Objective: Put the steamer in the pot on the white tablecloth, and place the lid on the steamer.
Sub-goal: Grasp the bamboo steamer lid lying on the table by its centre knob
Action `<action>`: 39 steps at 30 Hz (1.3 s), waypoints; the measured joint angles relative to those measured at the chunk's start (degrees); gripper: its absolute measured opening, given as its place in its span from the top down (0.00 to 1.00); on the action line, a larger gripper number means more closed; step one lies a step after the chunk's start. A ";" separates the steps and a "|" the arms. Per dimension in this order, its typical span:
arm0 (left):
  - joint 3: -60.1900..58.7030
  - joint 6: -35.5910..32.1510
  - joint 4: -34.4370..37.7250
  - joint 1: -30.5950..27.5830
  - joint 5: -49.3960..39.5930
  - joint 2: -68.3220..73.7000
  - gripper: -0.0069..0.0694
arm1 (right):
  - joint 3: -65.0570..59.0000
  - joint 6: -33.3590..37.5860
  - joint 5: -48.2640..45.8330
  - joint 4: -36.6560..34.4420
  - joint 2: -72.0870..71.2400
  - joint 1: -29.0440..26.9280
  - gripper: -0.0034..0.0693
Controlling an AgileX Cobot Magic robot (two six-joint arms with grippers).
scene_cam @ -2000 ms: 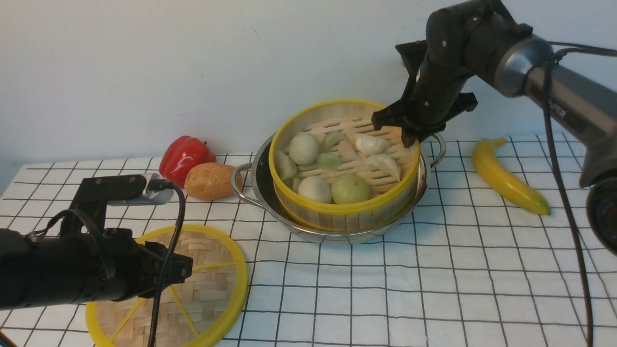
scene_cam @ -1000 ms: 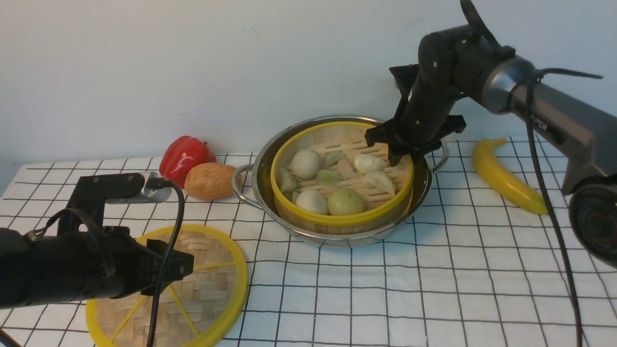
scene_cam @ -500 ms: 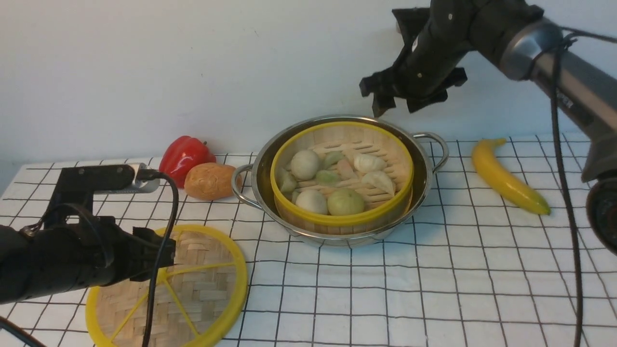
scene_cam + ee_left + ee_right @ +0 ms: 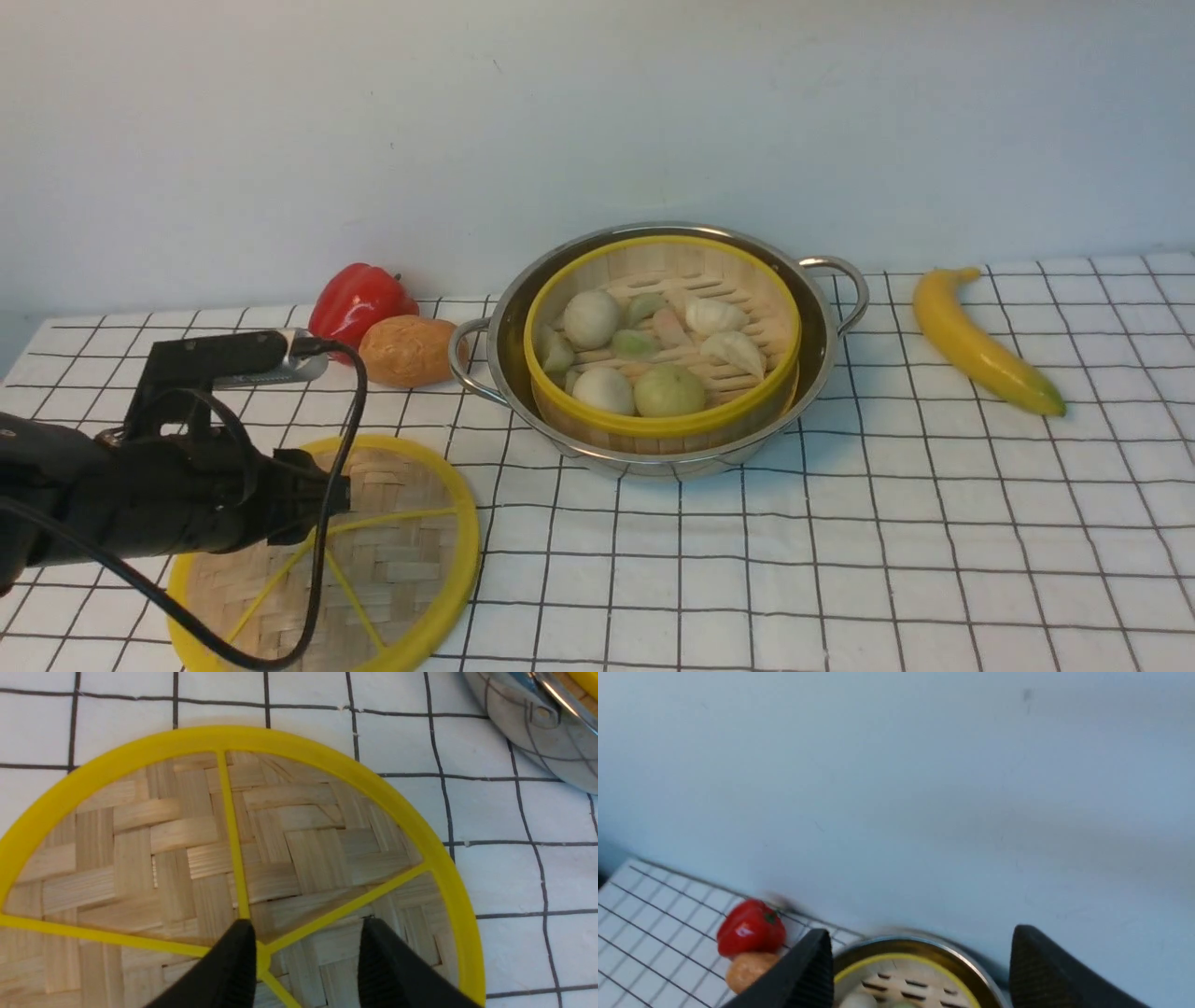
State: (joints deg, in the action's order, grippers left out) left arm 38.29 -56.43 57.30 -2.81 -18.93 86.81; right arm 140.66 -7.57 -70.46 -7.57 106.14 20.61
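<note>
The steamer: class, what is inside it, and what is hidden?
The steamer holds white and green buns and dumplings on its slatted floor; the pot bottom underneath is covered.

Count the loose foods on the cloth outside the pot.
3: a pepper and a potato side by side left of the pot, and a banana to its right. The left arm hides some cloth.

The steamer (image 4: 658,429) sits inside the pot (image 4: 672,459), mid-tablecloth (image 4: 840,560), toward the back wall. The lid (image 4: 401,551) lies flat on the cloth at front left (apart from the pot). Left of the pot, a potato (image 4: 406,350) rests just beside its handle, with a pepper (image 4: 355,299) just behind. A banana (image 4: 980,341) lies to the right of the pot.
</note>
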 joint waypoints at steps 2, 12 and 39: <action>0.00 0.14 -0.68 0.00 0.00 0.22 0.52 | 0.04 0.52 0.00 0.00 -1.97 0.00 0.28; 0.11 0.96 -4.21 0.00 2.17 0.61 0.52 | 0.13 1.94 0.00 0.27 -13.82 0.00 0.33; 0.16 0.96 -4.16 0.00 4.33 4.65 0.60 | -6.43 1.94 -0.22 0.22 -16.33 0.00 0.33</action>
State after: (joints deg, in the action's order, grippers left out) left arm 38.45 -55.47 53.14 -2.81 -14.60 91.46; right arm 134.22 -5.63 -70.68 -7.36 89.81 20.61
